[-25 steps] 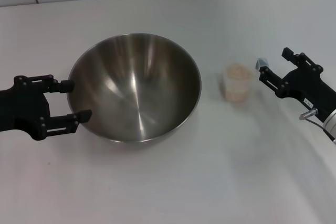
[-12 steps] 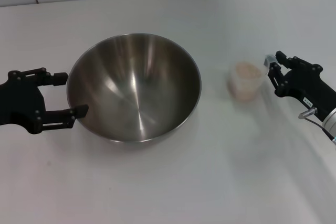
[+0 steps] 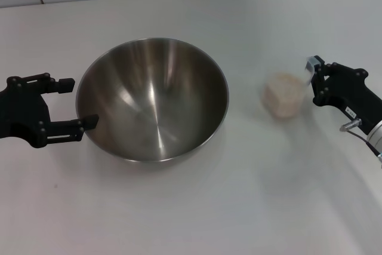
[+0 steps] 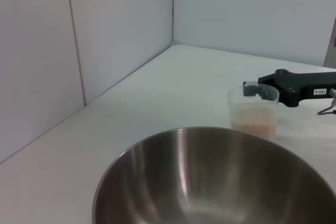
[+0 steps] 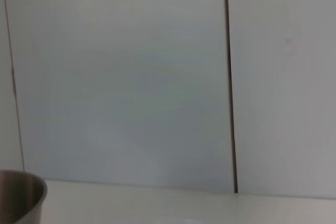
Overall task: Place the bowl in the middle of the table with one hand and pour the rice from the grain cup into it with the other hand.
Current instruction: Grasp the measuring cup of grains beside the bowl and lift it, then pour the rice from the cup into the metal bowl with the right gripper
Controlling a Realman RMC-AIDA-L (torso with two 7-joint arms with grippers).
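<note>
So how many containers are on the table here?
2. The bowl sits mid-table, by the left gripper. The grain cup, holding rice, is to its right, handle at the right gripper. Nothing looks hidden.

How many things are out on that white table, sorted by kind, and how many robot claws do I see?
Steel bowls: 1, the bowl
Plastic cups: 1, the grain cup, holding the rice
Robot claws: 2, the left gripper by the bowl's rim, the right gripper at the cup
Total: 4
</note>
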